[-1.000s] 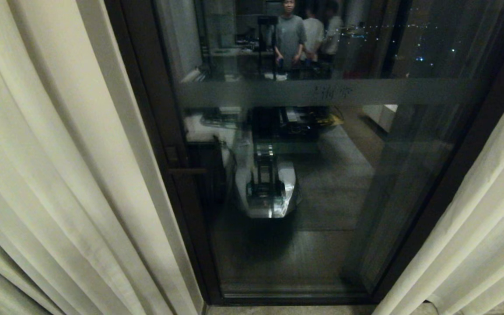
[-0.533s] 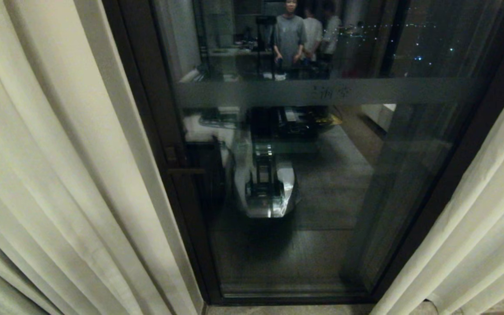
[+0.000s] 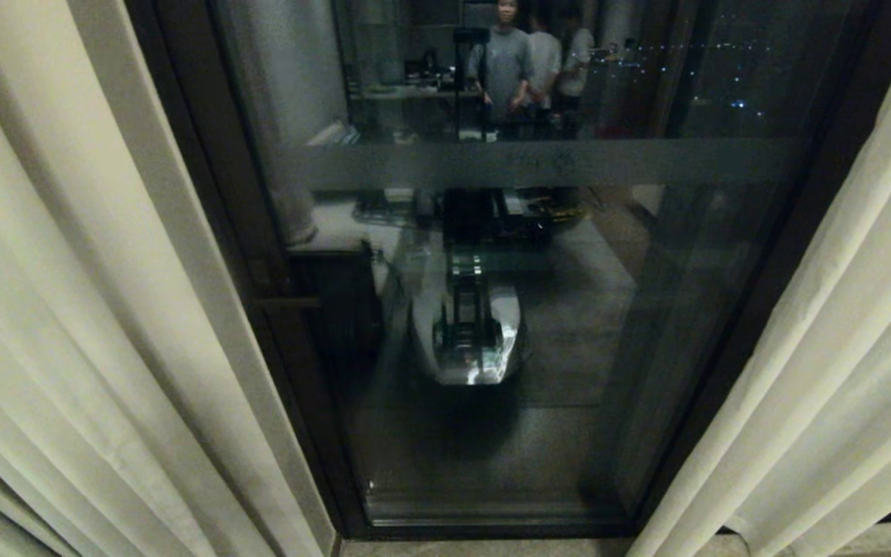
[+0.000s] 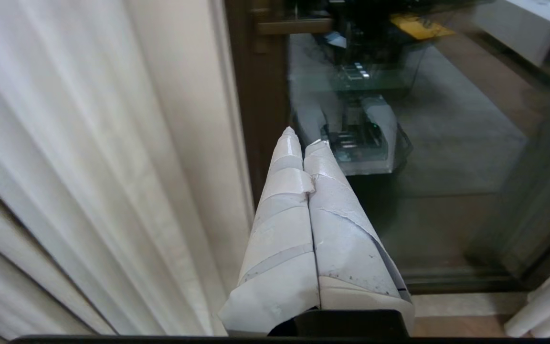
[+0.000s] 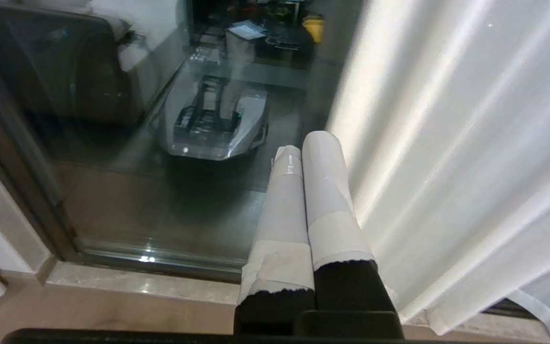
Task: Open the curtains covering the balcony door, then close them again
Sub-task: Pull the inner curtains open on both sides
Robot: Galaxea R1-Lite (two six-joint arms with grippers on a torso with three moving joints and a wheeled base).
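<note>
Before robot: balcony door [image 3: 492,325], dark frame, frosted band across glass, uncovered in middle. Curtains drawn apart: left panel [image 3: 82,309] and right panel [image 3: 840,348] hang at either side, pleats to floor. Glass reflects robot's base and people standing in room behind (city lights beyond). Left hand [image 4: 303,136] pressed closed, empty, just beside left panel's edge. Right hand [image 5: 306,143] likewise closed, empty, just beside right panel. Pale stone sill [image 5: 136,282] under door.

curtains [image 3: 66,309]: cream (pleated) | balcony door [image 3: 206,193]: dark brown frame
</note>
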